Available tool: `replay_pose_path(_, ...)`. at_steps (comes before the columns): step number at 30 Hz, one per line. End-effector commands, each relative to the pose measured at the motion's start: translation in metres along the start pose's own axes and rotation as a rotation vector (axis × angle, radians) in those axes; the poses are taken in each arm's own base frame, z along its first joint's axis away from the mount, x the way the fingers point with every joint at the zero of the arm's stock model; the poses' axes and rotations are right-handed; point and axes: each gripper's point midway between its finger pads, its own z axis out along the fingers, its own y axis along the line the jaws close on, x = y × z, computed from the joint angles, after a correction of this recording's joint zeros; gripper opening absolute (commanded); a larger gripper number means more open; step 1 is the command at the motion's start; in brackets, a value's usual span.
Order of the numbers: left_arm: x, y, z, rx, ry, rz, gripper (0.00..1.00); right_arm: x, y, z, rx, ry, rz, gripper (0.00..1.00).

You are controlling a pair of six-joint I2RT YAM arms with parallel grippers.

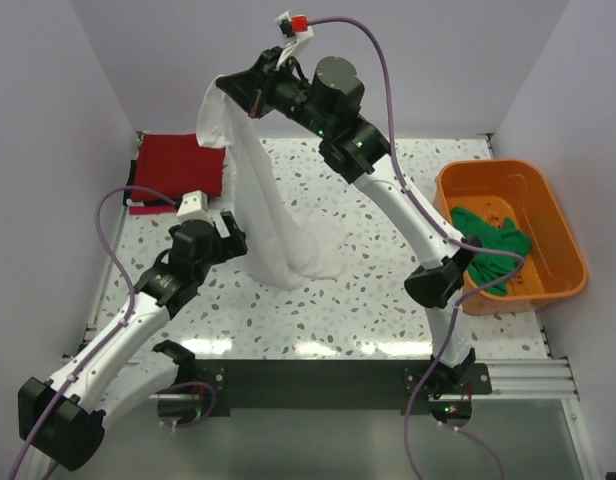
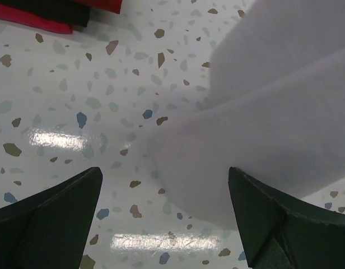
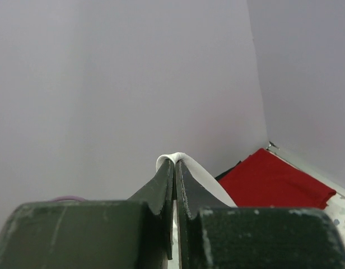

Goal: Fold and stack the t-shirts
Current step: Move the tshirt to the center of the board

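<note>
White t-shirt [image 1: 278, 225] dangles off the right pincer [image 3: 174, 163], which is pinching its top edge. Left pincer [image 2: 164, 169] sits spread wide beside it.

white shirt [image 1: 278, 230] hanging mid-table, open tabletop [image 1: 368, 320] in front

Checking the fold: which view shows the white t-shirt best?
Top external: the white t-shirt hangs whole from the right gripper down to the table. Left wrist shows only a blurred fold; right wrist only a pinched tuft.

Folded shirt [image 1: 178, 170] back left, draped shirt [image 1: 276, 225] centre, crumpled shirt [image 1: 493, 245] in tub [image 1: 566, 245] right.
</note>
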Motion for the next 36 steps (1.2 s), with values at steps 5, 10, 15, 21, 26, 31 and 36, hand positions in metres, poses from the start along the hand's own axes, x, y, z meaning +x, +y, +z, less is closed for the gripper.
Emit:
replay_pose_path(5, -0.005, 0.008, -0.005, -0.047, -0.028, -0.045, 1.00, -0.049, -0.001, -0.022, 0.083, -0.130, -0.032, 0.00)
replay_pose_path(10, -0.004, 0.005, -0.008, -0.023, -0.026, -0.064, 1.00, 0.024, -0.087, -0.110, 0.412, 0.060, -0.041, 0.00)
replay_pose_path(15, 0.012, 0.005, -0.010, -0.007, 0.033, -0.073, 1.00, 0.117, -0.183, -0.234, 0.762, 0.207, 0.087, 0.00)
replay_pose_path(21, 0.058, -0.001, -0.006, 0.048, 0.222, -0.031, 1.00, 0.206, -0.231, -0.336, 1.118, 0.376, 0.106, 0.00)
replay_pose_path(26, 0.101, 0.002, -0.007, 0.076, 0.360, -0.030, 1.00, 0.238, -0.244, -0.354, 1.203, 0.474, 0.116, 0.00)
replay_pose_path(31, 0.108, 0.018, 0.008, -0.029, 0.350, -0.031, 1.00, 0.257, -0.248, -0.362, 1.219, 0.517, 0.133, 0.00)
replay_pose_path(36, 0.080, 0.017, 0.034, -0.134, 0.274, -0.041, 1.00, 0.279, -0.247, -0.375, 1.229, 0.569, 0.154, 0.00)
